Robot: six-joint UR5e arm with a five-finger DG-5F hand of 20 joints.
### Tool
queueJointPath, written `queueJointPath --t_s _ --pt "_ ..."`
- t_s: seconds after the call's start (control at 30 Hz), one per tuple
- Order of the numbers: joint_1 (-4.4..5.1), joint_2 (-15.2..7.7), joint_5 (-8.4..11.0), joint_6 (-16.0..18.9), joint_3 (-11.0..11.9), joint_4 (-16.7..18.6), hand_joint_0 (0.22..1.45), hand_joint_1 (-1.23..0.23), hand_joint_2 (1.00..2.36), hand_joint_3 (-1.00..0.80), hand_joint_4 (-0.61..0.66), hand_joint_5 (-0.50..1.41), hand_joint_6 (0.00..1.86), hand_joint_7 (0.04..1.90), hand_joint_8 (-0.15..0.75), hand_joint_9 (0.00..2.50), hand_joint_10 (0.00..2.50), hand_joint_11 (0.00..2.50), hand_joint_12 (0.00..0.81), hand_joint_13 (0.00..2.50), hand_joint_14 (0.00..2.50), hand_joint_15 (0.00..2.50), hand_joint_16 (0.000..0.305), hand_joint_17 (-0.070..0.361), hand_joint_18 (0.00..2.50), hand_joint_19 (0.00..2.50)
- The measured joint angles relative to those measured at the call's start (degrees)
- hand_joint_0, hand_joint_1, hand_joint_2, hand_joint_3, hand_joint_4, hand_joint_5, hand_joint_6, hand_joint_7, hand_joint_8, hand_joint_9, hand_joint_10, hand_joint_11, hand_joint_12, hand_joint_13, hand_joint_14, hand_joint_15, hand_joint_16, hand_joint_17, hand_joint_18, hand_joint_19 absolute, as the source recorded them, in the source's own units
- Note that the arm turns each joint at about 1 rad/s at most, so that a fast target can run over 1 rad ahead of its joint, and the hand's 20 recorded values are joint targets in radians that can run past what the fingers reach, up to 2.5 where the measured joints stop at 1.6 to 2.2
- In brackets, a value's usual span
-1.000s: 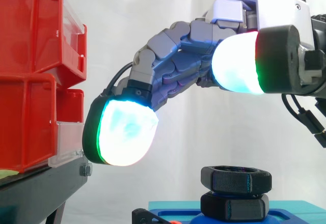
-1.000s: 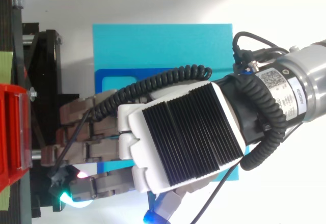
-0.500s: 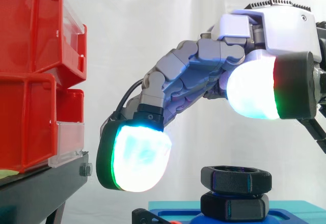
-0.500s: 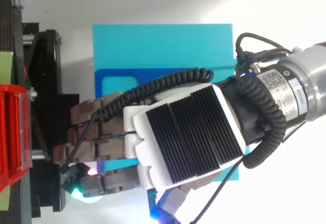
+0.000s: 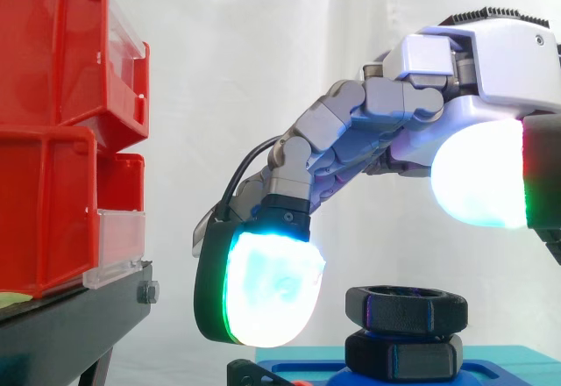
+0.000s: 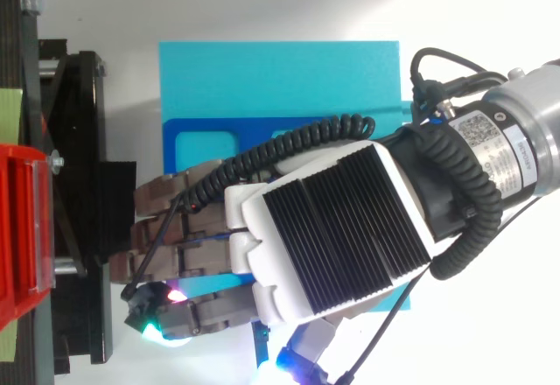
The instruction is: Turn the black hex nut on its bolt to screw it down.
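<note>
We see the black hex nut (image 5: 405, 309), matte and six-sided, stacked on a second black hexagonal piece (image 5: 403, 356) over a smooth teal plate (image 6: 280, 79). The hand (image 5: 491, 53) hovers above it, its fingers (image 5: 351, 132) apart in a gentle arch, holding nothing. Glossy red bins (image 5: 53, 132) sit on a black stand (image 5: 70, 325) before a white curtain (image 5: 263, 53).

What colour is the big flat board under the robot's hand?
The board is turquoise blue, clearest in the top view.
</note>
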Motion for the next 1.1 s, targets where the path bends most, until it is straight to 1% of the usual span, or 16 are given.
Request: queueJointPath --t_s 0.3,0.63,0.73,1.1 --pt "-0.48 0.0 -0.81 -0.6 0.0 -0.1 0.51 -0.31 1.00 -0.50 0.31 -0.21 0.86 0.57 0.303 0.48 0.01 0.33 0.363 0.65 0.01 0.27 0.048 0.109 0.53 0.33" --pt "-1.97 0.0 -4.15 -0.9 0.2 -0.2 0.51 -0.31 1.00 -0.50 0.32 -0.21 0.87 0.57 0.305 0.48 0.01 0.34 0.363 0.65 0.01 0.27 0.048 0.109 0.53 0.33" --pt "-2.30 0.0 -4.74 -1.2 0.2 -0.5 0.51 -0.31 1.00 -0.50 0.32 -0.21 0.87 0.57 0.304 0.48 0.01 0.33 0.361 0.65 0.01 0.27 0.048 0.109 0.53 0.33" --pt "-2.73 0.0 -5.05 -1.5 0.3 -0.9 0.51 -0.31 1.00 -0.50 0.32 -0.21 0.87 0.57 0.304 0.48 0.01 0.33 0.362 0.66 0.01 0.27 0.048 0.109 0.53 0.33"
